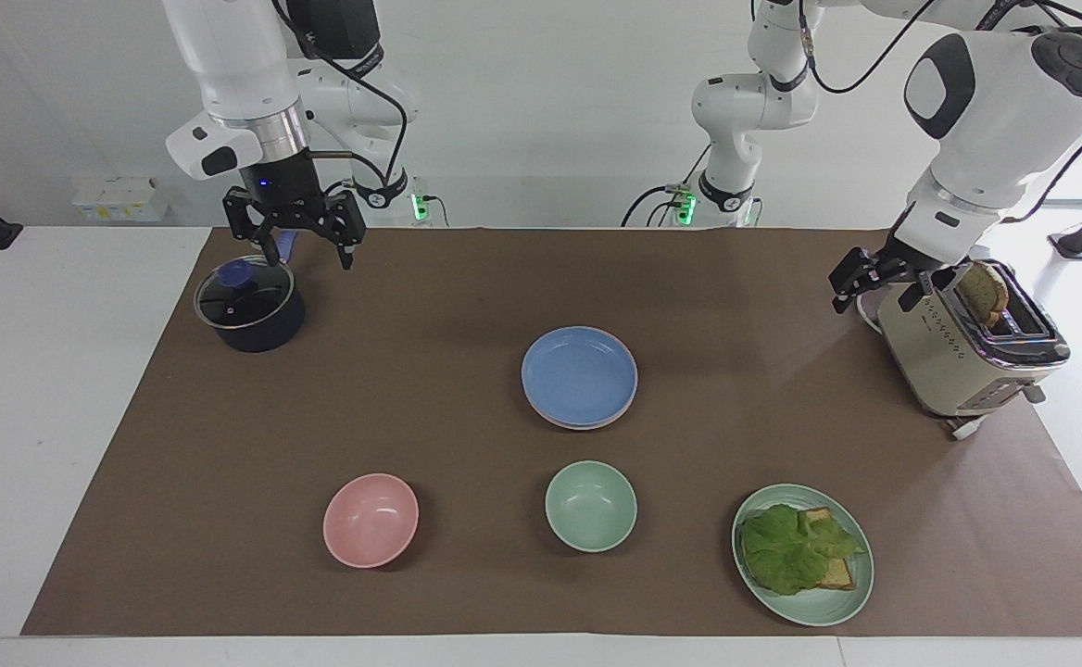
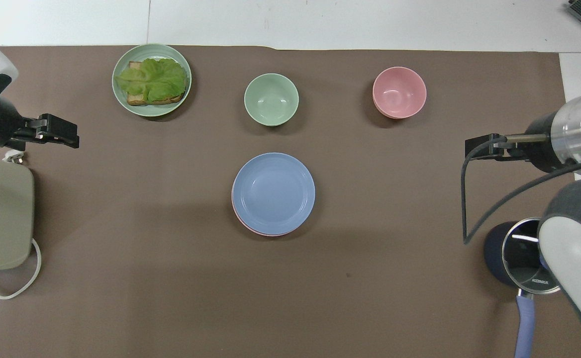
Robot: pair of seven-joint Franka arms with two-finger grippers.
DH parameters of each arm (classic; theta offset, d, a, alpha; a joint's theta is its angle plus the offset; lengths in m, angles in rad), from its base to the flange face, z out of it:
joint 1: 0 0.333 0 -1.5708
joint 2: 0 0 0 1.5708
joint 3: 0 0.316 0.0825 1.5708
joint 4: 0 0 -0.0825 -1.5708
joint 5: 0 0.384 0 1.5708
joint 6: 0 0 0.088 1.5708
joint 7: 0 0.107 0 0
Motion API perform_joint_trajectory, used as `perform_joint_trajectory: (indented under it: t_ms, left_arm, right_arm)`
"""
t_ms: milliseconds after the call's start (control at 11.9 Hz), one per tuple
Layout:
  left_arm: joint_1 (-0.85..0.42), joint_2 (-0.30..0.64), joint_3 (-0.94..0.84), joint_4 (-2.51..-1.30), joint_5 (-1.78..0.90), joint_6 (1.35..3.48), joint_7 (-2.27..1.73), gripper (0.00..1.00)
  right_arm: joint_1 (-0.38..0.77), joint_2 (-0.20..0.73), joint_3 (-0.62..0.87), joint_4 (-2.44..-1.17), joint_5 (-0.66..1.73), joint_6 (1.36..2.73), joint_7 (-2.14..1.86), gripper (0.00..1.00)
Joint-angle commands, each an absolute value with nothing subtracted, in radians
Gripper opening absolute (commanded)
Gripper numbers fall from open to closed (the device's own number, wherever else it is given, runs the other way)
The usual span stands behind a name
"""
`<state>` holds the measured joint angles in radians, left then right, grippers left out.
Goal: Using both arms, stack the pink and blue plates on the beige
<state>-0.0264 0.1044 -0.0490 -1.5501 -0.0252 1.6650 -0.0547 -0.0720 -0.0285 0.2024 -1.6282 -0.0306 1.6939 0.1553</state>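
Stack looks done: blue plate [image 1: 579, 375] on top at mat centre, pink plate [image 2: 250, 227] rim peeking beneath; beige not visible, presumably under. Right gripper [image 1: 301, 243] spread, empty, over pot [image 1: 249, 310] at approx. 10 o'clock of stack. Left gripper [image 1: 854, 283] spread, empty, by toaster [image 1: 967, 347], approx. 2 o'clock. Open mat around stack; bowls well apart.

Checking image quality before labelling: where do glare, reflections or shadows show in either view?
Facing view: daylight washes out the table corner by the toaster; the pot lid reflects light. Overhead view: soft shadows fringe the blue plate and bowls; the pot lid glints.
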Motion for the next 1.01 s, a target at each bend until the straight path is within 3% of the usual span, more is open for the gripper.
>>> perform_joint_trajectory:
  t_ms: [0,421,926]
  left_arm:
    - [-0.015,0.100,-0.057,-1.548,-0.012,1.649,-0.044,1.00]
    - [-0.015,0.100,-0.057,-1.548,-0.012,1.651,-0.044,1.00]
    - [-0.015,0.100,-0.057,-1.548,-0.012,1.649,-0.044,1.00]
  right_arm:
    - [-0.080,-0.014,0.206,-1.598,-0.049,1.657,0.110,1.00]
    - [0.012,-0.009,0.096,-1.529,-0.051,1.548,0.112,1.00]
    - [0.034,-0.014,0.061,-1.494,-0.040,1.451,0.110,1.00]
